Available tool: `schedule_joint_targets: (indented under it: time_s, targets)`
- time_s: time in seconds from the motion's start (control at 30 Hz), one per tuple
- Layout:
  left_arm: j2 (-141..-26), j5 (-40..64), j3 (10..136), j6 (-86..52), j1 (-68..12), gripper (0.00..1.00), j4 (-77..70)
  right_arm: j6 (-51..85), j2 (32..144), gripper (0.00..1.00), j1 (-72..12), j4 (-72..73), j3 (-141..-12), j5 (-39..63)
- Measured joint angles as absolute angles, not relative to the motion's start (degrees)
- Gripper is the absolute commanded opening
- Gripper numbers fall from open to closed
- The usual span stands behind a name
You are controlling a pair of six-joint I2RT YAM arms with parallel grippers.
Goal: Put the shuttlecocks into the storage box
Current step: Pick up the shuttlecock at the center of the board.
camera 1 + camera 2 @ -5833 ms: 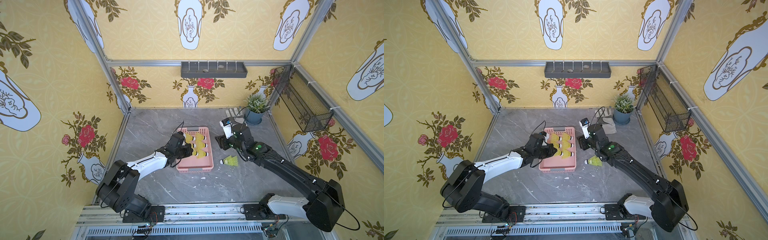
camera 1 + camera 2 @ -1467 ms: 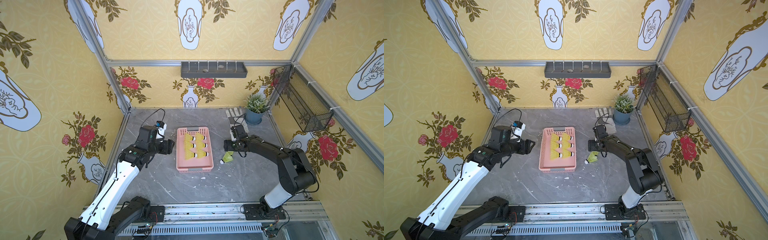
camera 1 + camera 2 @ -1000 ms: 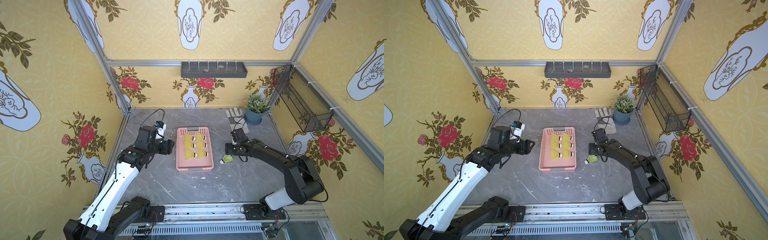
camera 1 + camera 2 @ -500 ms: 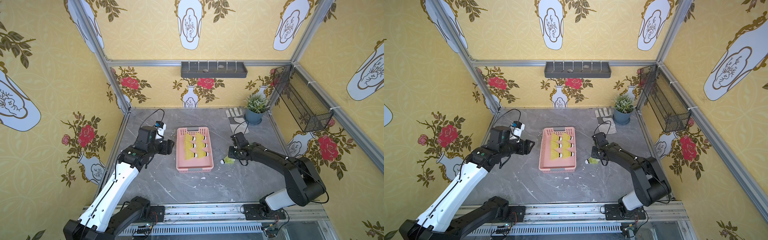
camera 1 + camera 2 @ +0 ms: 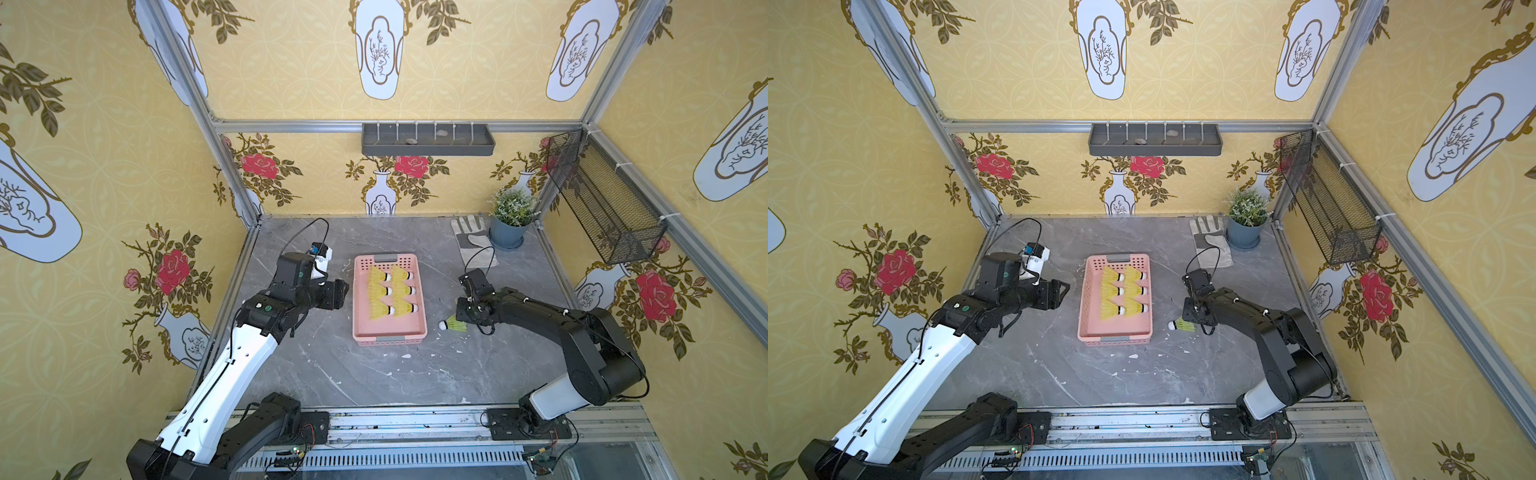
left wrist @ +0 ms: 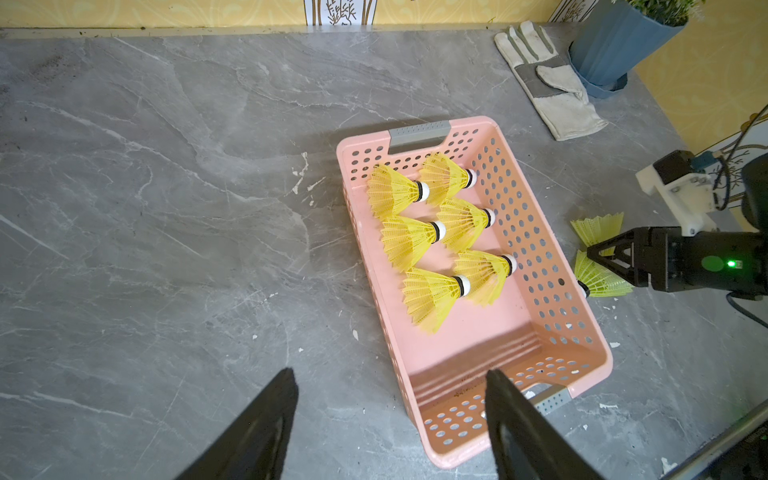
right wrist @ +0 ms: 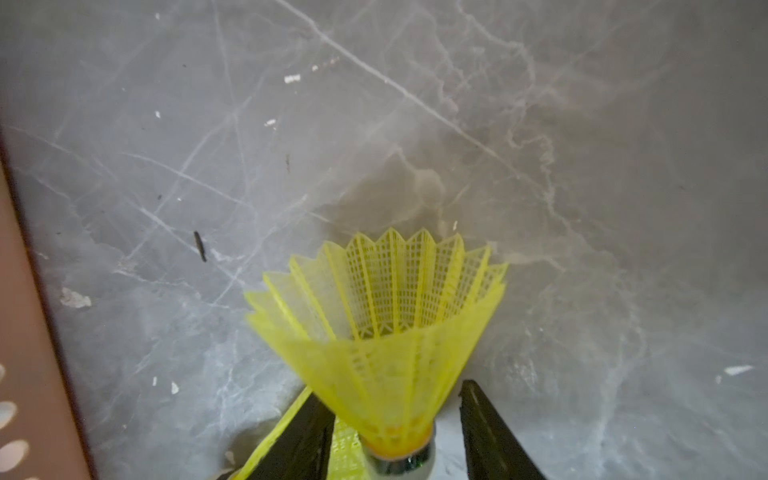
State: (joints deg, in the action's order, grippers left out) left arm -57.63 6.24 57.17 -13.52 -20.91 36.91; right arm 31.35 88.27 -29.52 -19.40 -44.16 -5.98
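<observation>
Two shuttlecocks (image 6: 602, 280) sat just outside the pink basket (image 5: 356, 299).
A glove (image 5: 473, 241) and a potted plant (image 5: 513, 208) stood well behind. The right hand (image 7: 388, 386) straddled one, grip unclear. The left hand (image 6: 390, 371) was spread and empty.

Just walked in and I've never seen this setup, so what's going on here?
A two-armed robot is filling the pink storage box. Six shuttlecocks already lie inside. The right gripper is down at the table beside the box, its jaws around a seventh shuttlecock, though a firm grip isn't clear. An eighth shuttlecock lies next to it. The left gripper hovers open and empty on the box's other side.
</observation>
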Motion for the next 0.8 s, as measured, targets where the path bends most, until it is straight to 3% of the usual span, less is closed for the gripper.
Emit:
schedule_joint_targets:
  time_s: [0.23,0.8]
  targets:
    - [-57.6,6.2,57.1,-13.5,-20.9,0.73,36.9,31.7,88.5,0.35,-29.1,-19.2,-43.8,-5.8]
    - [-57.6,6.2,57.1,-13.5,-20.9,0.73,36.9,23.9,97.1,0.32,-23.4,-16.2,-52.3,-3.0]
